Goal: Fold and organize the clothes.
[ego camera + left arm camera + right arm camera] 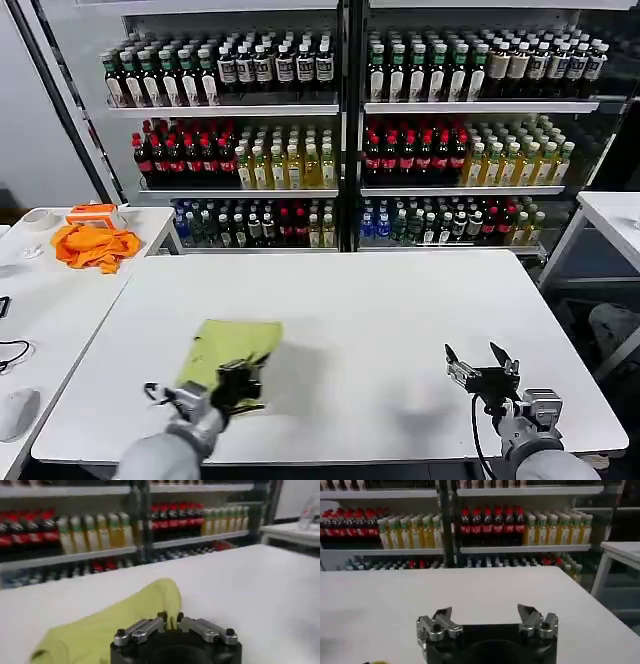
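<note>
A lime yellow-green T-shirt (pixel 230 348) lies folded into a small rectangle on the white table (pixel 380 320), near its front left. My left gripper (pixel 240 378) is at the shirt's right edge, shut on a pinched fold of the cloth. In the left wrist view that fold (pixel 169 607) rises between the closed fingers of the left gripper (pixel 170 618), and the rest of the shirt (pixel 110 625) spreads away from it. My right gripper (pixel 482 362) hovers open above the table's front right, with nothing between its fingers; the right wrist view shows the right gripper (pixel 487 614) over bare tabletop.
A bright orange cloth (pixel 95 245) lies on the side table (pixel 60 290) at the left, beside an orange box (pixel 92 212). Shelves of bottles (pixel 340 130) stand behind the table. Another white table (pixel 610 215) is at the far right.
</note>
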Robot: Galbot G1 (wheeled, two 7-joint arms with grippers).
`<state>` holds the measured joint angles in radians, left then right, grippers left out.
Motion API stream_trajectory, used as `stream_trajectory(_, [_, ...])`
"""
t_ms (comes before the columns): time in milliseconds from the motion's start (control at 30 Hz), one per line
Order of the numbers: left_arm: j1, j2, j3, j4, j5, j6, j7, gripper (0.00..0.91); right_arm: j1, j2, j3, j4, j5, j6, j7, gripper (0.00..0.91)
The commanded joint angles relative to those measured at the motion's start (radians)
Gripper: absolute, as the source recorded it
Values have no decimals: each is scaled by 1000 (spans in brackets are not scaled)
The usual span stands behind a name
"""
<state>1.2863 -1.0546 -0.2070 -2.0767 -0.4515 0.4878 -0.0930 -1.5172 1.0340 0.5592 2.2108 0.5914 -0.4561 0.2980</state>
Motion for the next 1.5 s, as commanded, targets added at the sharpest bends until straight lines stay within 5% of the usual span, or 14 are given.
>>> stream_trajectory(33, [-297, -288, 322, 251, 8, 7, -92, 30, 6, -5, -6, -1, 0, 0, -6, 907])
stream_trajectory(67, [-310, -304, 329, 264, 8, 2, -93, 30, 7, -6, -8, -2, 0, 0, -10, 907])
stream_trajectory(100, [-323, -325, 335, 282, 11, -8, -95, 363, 11, -7, -14, -6, -1, 0, -12, 907])
stream_trajectory(133, [-335, -352, 340, 304, 12, -8, -102, 907, 18, -8, -22, -15, -2, 0, -12, 907])
stream_trajectory(300, [-321, -381, 346, 285, -1, -86, -77, 907, 67, -16, -63, -29, 0, -2, -21, 907])
stream_trajectory(467, [-253, -372, 274, 184, -221, -87, -66, 907, 136, -15, -131, -46, 21, 1, -40, 907])
stream_trajectory(967, [92, -256, -147, -118, -306, -69, -91, 907, 431, 87, -455, -270, 116, -40, -34, 907])
stream_trajectory(1400, [259, -265, -292, -191, -332, -69, -94, 907, 503, 181, -511, -423, 232, -67, 28, 907])
stream_trajectory(1467, [265, -272, -293, -193, -330, -69, -95, 907, 507, 190, -511, -433, 247, -60, 41, 574])
stream_trajectory(1500, [267, -273, -292, -195, -328, -69, -96, 907, 507, 194, -511, -435, 256, -58, 47, 242])
